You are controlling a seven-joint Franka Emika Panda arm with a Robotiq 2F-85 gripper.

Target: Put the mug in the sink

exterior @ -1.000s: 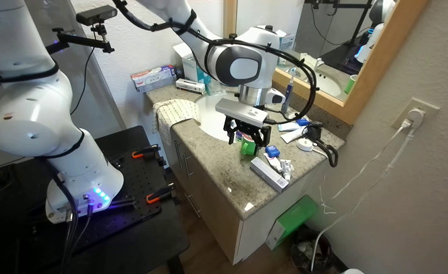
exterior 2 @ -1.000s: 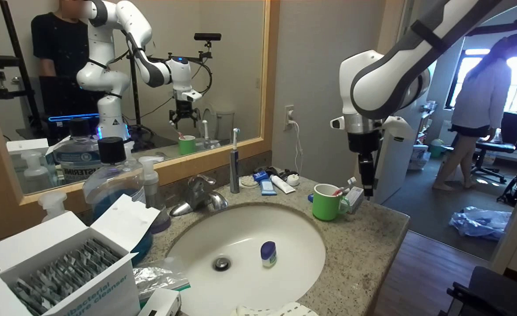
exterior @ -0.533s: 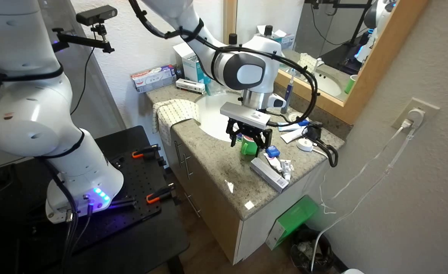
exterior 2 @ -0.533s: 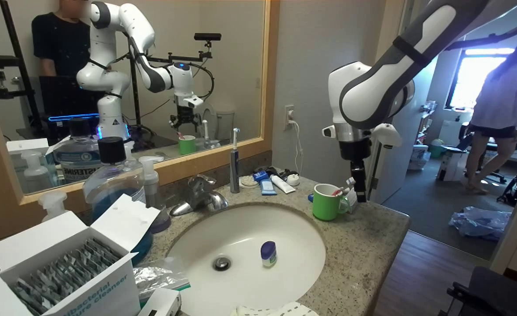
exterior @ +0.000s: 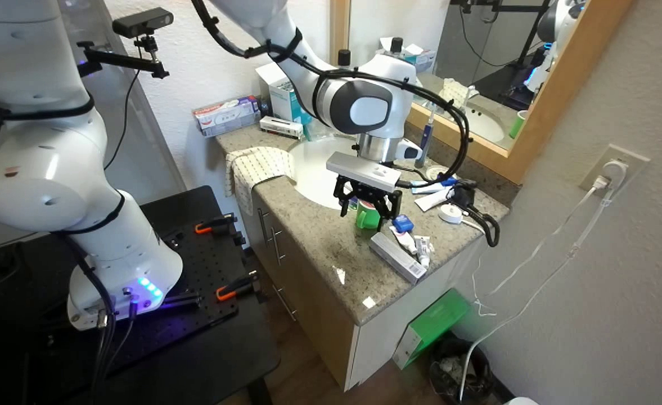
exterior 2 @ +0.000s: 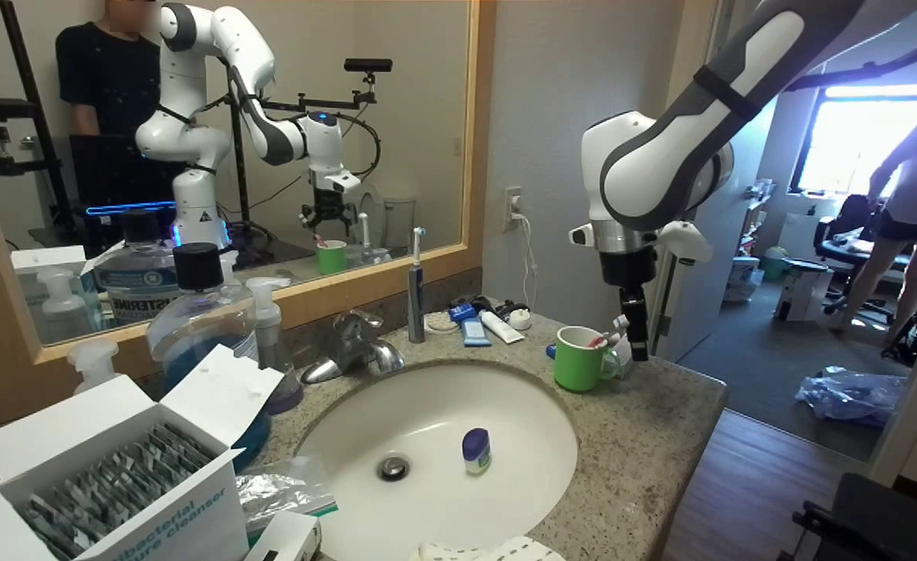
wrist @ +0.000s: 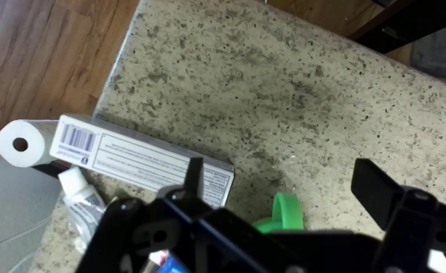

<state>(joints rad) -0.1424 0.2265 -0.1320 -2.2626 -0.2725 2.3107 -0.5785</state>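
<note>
A robot arm (exterior 2: 703, 131) reaches over a stone-look tabletop (wrist: 253, 94) that carries the white oval sink (exterior 2: 435, 405), its hand (wrist: 282, 179) spread wide and gripping nothing, poised above the surface near the mug (exterior 2: 576, 370), which stands upright just outside the sink's rim. The step appears to be lining up a grasp: done well, the hand would shift until the handle (wrist: 293, 212) sits squarely in its gap, then lower, squeeze firmly and lift straight up before crossing the rim. A slow, level set-down, apart from the purple-capped jar (exterior 2: 476, 450) lying in the sink, should keep the curved bowl from tipping the load. The mug is bright green outside and pale inside, its handle turned toward the tabletop's outer edge, with what looks like a toothbrush (exterior 2: 600, 340) leaning from its mouth.
</note>
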